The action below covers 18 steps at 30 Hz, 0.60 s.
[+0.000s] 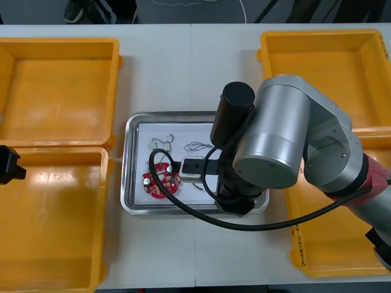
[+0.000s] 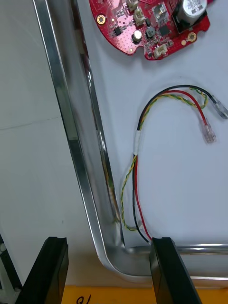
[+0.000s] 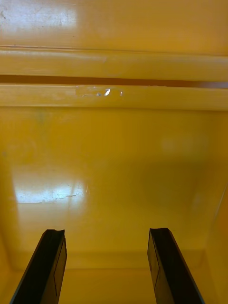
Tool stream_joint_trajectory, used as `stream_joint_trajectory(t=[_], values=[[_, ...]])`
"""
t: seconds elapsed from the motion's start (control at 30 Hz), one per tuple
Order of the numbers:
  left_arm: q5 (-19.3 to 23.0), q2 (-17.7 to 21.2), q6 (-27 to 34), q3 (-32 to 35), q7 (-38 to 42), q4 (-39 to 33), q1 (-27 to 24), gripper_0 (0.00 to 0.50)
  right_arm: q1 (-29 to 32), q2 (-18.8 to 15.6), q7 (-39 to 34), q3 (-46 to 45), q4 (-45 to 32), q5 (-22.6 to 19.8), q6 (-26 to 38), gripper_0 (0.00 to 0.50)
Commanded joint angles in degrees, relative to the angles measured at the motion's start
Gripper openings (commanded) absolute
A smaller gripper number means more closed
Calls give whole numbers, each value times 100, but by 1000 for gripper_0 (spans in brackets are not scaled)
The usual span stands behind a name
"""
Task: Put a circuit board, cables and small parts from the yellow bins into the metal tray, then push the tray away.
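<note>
Tray loaded — board, cable inside. Right gripper spread wide, empty, straddling tray corner — close up, sit low behind edge before you push. Left gripper spread, idle over bin.

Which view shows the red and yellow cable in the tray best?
The right wrist view: the thin red and yellow cable lies whole on the shiny metal tray's white floor, beyond the open right tool. In the front view the right arm largely covers it. The left wrist view faces a yellow plastic bin.
</note>
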Motion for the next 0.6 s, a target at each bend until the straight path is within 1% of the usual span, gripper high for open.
stream_joint_trajectory(t=[0.03, 0.1, 0.23, 0.4, 0.6], values=[[36, 263, 36, 171, -533, -16, 137, 500, -315, 304, 489, 140, 156, 50, -71, 500], [19, 263, 36, 171, -533, -16, 137, 500, -367, 339, 639, 281, 183, 129, -159, 500], [-16, 263, 36, 179, -524, -16, 137, 500, -394, 418, 682, 597, 183, 340, -370, 500], [-16, 263, 36, 179, -524, -16, 137, 500, -394, 585, 735, 861, 200, 630, -396, 500], [-16, 263, 36, 179, -524, -16, 137, 500, -394, 831, 849, 940, 543, 674, -432, 500]])
